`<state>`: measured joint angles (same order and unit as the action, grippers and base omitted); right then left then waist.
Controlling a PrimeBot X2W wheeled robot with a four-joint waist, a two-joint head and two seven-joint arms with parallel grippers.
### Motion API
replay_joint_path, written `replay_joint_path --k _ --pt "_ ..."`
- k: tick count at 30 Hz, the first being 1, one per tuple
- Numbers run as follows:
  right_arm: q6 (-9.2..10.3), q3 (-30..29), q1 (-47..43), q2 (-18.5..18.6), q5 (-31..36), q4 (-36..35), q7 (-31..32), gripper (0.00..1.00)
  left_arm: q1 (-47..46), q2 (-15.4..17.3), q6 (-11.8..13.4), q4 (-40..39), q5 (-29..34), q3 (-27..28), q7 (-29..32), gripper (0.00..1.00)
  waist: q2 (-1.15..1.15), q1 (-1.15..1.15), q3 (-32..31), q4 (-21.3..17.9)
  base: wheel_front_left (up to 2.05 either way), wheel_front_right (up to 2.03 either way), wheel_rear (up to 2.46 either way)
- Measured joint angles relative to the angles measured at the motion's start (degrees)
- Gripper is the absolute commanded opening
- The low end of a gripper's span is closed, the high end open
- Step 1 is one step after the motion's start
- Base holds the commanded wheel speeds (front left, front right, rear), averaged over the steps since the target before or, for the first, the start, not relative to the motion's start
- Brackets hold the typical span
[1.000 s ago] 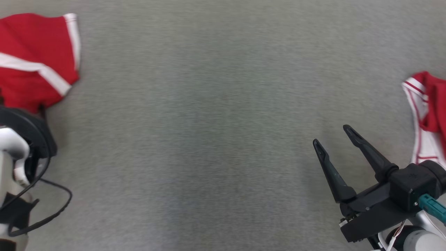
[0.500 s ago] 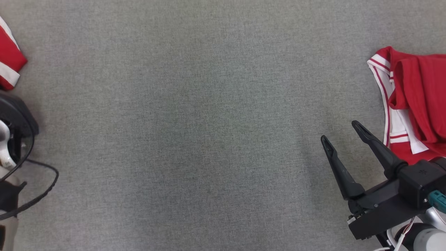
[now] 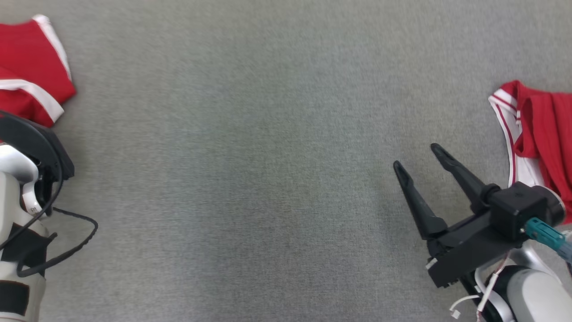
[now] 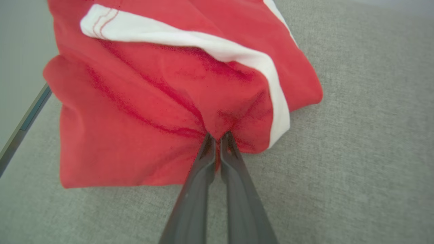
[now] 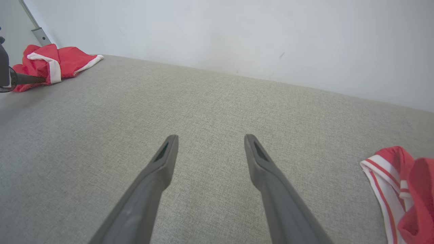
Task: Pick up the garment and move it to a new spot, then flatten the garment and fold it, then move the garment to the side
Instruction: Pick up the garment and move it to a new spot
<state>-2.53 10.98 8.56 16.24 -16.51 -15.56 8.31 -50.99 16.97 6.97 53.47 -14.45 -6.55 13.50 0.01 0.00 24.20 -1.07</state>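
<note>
The garment [image 4: 162, 101] is red cloth with a white band, bunched at the left end of the grey table; it also shows in the head view [image 3: 27, 85] and the right wrist view [image 5: 57, 62]. My left gripper [image 4: 217, 136] is shut on the garment's near edge, and the cloth puckers around its fingertips. In the head view only the left arm's wrist [image 3: 31, 152] shows, just below the garment. My right gripper [image 3: 414, 156] [image 5: 211, 137] hangs open over bare table, holding nothing.
A second red garment with white striped trim [image 3: 536, 134] [image 5: 400, 189] lies at the right end, just right of my right gripper. The grey cloth tabletop [image 3: 250, 170] spreads wide between the two garments. A pale wall [image 5: 237, 34] runs behind the table, and the table's left edge [image 4: 23, 125] is close to the garment.
The head camera has swung, so both garments shift in the view. My left gripper has closed from open onto the garment. The right gripper stays open.
</note>
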Motion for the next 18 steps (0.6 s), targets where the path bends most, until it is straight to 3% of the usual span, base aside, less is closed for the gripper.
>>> replay_joint_path --k 9,14,18 --pt "-0.44 1.33 1.49 -3.52 -1.54 6.11 -2.59 1.0 -3.22 -2.04 0.04 -1.79 2.47 -2.82 -2.53 0.0 -0.01 0.0 -5.77 2.73 0.0 0.0 0.0" --pt "0.08 0.9 1.61 -5.56 -2.93 9.25 -4.54 1.0 -5.75 -6.79 -1.02 -4.68 3.01 -5.64 -4.23 0.0 -0.01 0.0 -9.35 4.21 0.0 0.0 0.0" --pt "0.52 0.54 1.52 -6.86 -3.38 12.38 -6.52 1.0 -7.92 -12.04 -3.82 -6.76 3.41 -8.91 -5.84 0.0 -0.01 -0.01 -13.06 5.33 0.0 0.0 0.0"
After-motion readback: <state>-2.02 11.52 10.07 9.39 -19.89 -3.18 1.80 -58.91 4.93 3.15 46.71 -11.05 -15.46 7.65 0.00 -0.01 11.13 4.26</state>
